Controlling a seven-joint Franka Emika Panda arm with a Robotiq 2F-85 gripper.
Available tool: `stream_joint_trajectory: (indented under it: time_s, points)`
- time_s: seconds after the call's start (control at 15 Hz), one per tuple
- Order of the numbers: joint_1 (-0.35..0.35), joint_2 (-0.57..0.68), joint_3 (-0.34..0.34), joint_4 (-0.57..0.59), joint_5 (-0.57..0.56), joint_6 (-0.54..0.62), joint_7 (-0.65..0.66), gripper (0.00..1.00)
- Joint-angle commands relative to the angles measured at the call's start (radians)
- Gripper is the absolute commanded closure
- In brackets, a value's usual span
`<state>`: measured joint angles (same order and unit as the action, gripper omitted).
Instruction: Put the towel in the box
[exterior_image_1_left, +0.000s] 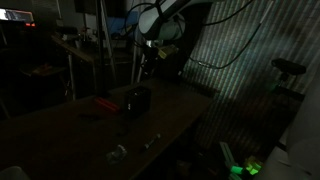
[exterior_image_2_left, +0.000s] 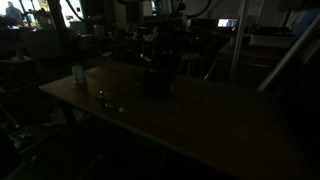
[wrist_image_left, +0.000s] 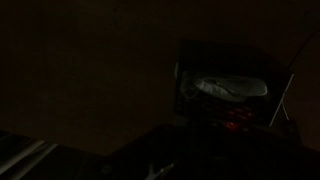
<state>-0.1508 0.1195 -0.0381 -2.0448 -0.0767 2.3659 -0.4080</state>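
Towel (wrist_image_left: 232, 88): a pale cloth that appeared to lie inside the dark box (exterior_image_1_left: 138, 100) on the table (exterior_image_1_left: 175, 115), so your placing looked done and only the retreat was left. Farther up, your gripper (exterior_image_1_left: 148, 66) hung above the box. The darkness hid whether its jaws were spread.

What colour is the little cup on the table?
The cup looks pale whitish-green, clearest in an exterior view.

The arm (exterior_image_1_left: 165, 20) is showing fat, round, white parts with smooth shells. Darker bands are sitting between them. The pincer (exterior_image_1_left: 146, 68) is looking black in the dim light.
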Motion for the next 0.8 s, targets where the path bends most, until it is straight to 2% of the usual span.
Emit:
stream_joint_trajectory:
  time_s: [0.0, 0.33, 0.73]
  points:
    - [0.027, -0.084, -0.010, -0.065, -0.017, 0.017, 0.055, 1.00]
    - [0.064, -0.130, 0.001, -0.117, -0.026, 0.018, 0.119, 1.00]
    - [0.119, -0.119, 0.025, -0.134, -0.078, 0.018, 0.209, 1.00]
